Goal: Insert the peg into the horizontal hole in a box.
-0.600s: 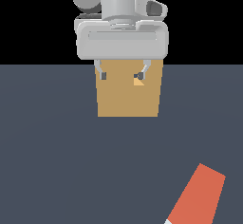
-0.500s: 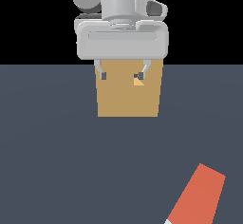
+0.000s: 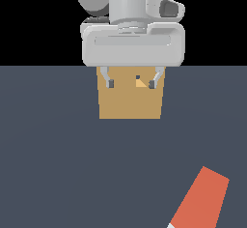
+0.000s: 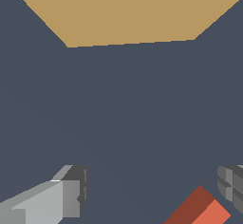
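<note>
on the dark grey floor (image 3: pixel 58 164), the peg (image 3: pixel 200 200) lies apart from the empty, spread gripper (image 3: pixel 131 83).

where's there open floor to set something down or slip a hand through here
The widest bare patch is the dark floor between the box and the peg, running to the exterior view's left edge. The strips either side of the box are bare too. It is crowded at the box, where the open claw hangs in front, and in the lower right corner by the peg.
</note>
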{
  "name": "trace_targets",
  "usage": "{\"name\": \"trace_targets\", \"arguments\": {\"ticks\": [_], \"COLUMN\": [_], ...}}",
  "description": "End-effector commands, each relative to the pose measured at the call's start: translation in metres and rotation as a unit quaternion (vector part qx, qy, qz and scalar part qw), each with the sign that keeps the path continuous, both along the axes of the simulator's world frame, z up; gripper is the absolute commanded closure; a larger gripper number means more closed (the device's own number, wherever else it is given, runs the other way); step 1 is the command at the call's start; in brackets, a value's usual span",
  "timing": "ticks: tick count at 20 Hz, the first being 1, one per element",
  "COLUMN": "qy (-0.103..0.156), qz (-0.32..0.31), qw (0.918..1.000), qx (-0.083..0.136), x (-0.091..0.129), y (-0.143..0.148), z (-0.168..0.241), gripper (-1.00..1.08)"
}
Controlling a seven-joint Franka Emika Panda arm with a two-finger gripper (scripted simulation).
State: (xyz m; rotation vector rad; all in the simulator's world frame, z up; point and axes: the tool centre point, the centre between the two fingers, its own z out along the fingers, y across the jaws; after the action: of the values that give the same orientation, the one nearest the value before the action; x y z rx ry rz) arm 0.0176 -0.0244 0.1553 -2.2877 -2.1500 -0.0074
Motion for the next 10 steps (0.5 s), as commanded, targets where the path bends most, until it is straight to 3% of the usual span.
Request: {"name": "trace_targets", "arguments": {"ticks": [1,5,10], "qy": [0.000,0.000,0.001], "qz": [-0.030,-0.099,-0.198], "qw": [0.9996,0.9951,0.9802], "qx": [-0.001,-0.002,-0.002], "x": [0.007,0.020,0.028], "y": [-0.018,-0.060,-0.124], "z": [-0.007,-0.024,-0.047], "gripper": [-0.92,-0.92,-0.92]}}
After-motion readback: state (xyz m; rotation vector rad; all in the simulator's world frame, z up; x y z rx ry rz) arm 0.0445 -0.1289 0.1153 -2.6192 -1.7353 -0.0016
